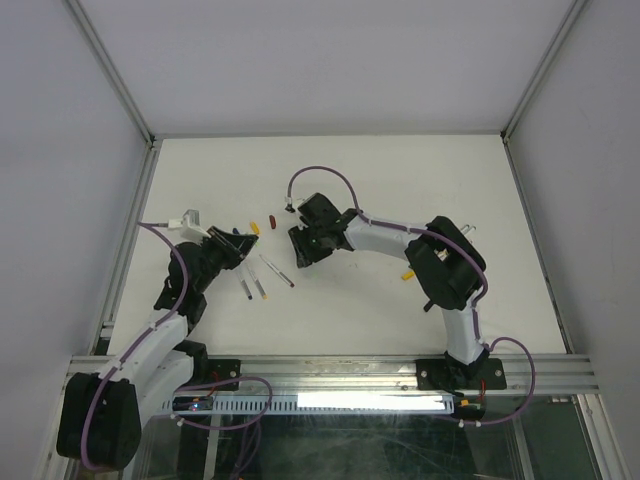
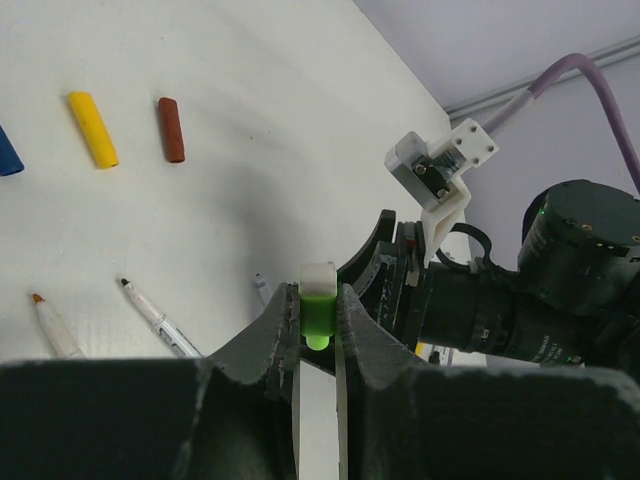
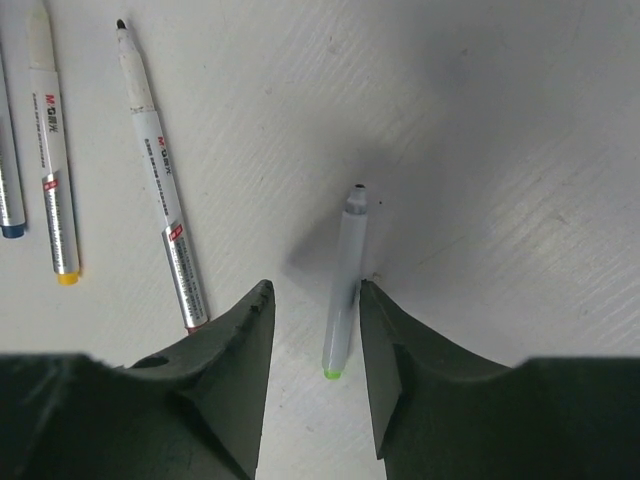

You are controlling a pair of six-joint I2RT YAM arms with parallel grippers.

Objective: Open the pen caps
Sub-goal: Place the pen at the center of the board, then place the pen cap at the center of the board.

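Left gripper is clamped on a small green bullet-shaped plastic pen cap with a white piece at its far end, pinched between both fingers. Right gripper has its fingers apart, low over the white table. A slim grey-white pen barrel with green end lies flat between them, its uncapped tip pointing away; can't tell whether either finger touches it. Loose on the table past the left gripper are a yellow plastic cap and a maroon plastic cap, side by side, and a blue plastic cap at the frame edge. Three more uncapped white pen barrels lie left of the right gripper.
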